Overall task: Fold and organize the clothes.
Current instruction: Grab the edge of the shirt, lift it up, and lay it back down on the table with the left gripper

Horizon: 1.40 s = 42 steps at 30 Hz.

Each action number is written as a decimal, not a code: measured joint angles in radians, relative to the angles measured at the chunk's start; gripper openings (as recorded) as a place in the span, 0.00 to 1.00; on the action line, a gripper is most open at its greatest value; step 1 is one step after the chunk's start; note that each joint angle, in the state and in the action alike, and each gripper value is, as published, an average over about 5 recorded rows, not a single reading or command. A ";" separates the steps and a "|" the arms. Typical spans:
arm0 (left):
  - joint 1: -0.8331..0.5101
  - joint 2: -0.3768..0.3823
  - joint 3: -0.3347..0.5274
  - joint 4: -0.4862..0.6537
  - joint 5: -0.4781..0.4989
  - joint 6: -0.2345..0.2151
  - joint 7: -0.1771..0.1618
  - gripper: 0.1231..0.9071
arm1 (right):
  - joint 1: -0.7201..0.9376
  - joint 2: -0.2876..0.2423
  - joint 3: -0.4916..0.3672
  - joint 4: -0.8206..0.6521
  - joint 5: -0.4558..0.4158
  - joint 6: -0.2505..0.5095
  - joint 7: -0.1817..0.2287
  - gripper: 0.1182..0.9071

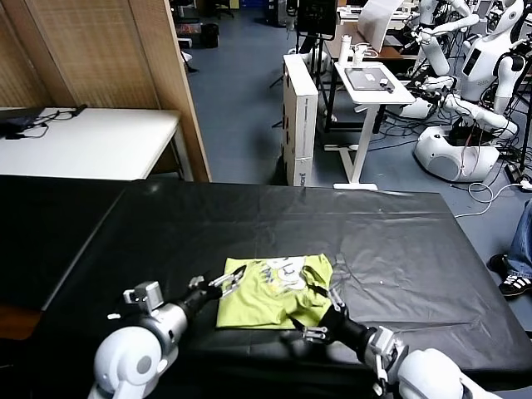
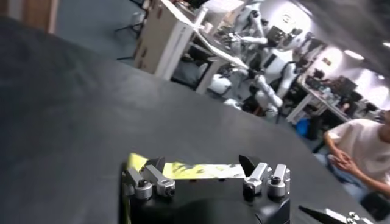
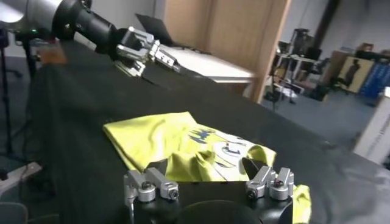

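The clothes are one lime yellow-green T-shirt (image 1: 270, 293), folded into a rough rectangle on the black table (image 1: 399, 241) with its white print facing up. My left gripper (image 1: 226, 281) is at the shirt's left edge, low over the table. Its jaws are open, with the shirt's edge (image 2: 195, 170) lying just beyond them. My right gripper (image 1: 320, 322) is at the shirt's front right corner. Its jaws stand apart, and a raised fold of the shirt (image 3: 183, 155) lies between the fingertips. The left gripper (image 3: 143, 52) also shows farther off in the right wrist view.
A white table (image 1: 91, 141) stands at the back left beside a wooden partition (image 1: 125, 50). Beyond the far edge are a tall cardboard box (image 1: 299, 116), a white standing desk (image 1: 370, 83) and other robots (image 1: 482, 75). A person (image 2: 365, 152) sits off to the right.
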<state>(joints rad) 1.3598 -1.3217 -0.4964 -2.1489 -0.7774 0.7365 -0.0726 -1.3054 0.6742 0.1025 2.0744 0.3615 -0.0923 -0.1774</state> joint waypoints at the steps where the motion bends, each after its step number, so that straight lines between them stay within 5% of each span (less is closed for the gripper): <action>1: 0.001 0.000 -0.002 0.002 0.001 0.000 0.000 1.00 | -0.001 -0.001 0.001 0.001 0.007 -0.004 0.005 0.57; 7: 0.008 -0.002 -0.004 0.007 0.008 0.000 0.002 1.00 | -0.019 -0.002 0.025 0.012 0.068 -0.039 0.039 0.46; 16: 0.029 -0.007 -0.003 0.014 0.039 0.000 0.026 1.00 | -0.112 -0.030 0.110 0.047 0.091 -0.041 0.038 0.74; 31: 0.050 -0.019 -0.004 0.015 0.056 0.000 0.031 1.00 | -0.228 -0.023 0.149 0.041 0.059 -0.026 0.032 0.73; 37: 0.053 -0.019 -0.008 0.015 0.057 0.000 0.034 1.00 | -0.237 -0.023 0.154 0.036 0.058 -0.026 0.032 0.59; 42: 0.054 -0.019 -0.008 0.014 0.058 0.000 0.035 1.00 | -0.237 -0.023 0.158 0.027 0.061 -0.026 0.037 0.23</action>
<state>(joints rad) 1.4140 -1.3407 -0.5042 -2.1351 -0.7197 0.7364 -0.0378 -1.5427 0.6509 0.2603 2.1018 0.4221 -0.1186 -0.1407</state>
